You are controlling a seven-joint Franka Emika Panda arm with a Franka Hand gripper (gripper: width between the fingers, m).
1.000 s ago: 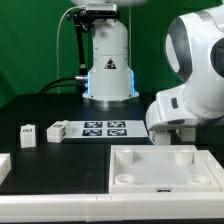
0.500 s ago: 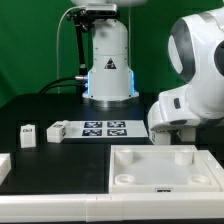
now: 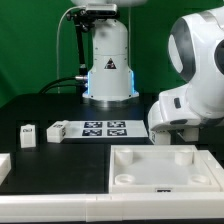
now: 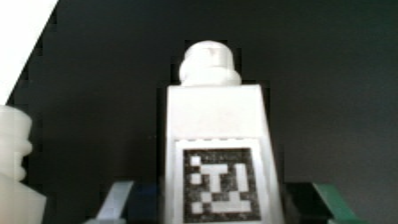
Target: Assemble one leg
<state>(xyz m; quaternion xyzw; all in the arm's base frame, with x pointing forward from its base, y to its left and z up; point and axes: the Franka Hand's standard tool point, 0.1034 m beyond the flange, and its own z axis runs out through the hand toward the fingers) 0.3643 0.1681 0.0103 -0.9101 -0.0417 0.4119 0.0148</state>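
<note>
We note the gripper [image 4: 217, 205] clamped narrowly on the leg [image 4: 217, 120], peg end pointing away. It is near the counter edge at the exterior view's right, by the panel [image 3: 130, 168], low over the table top.

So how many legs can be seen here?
3. The first leg stands at the exterior view's left, the second leg lies beside the marker board, and the third leg sits between the gripper fingers in the wrist view. Others may be hidden.
</note>
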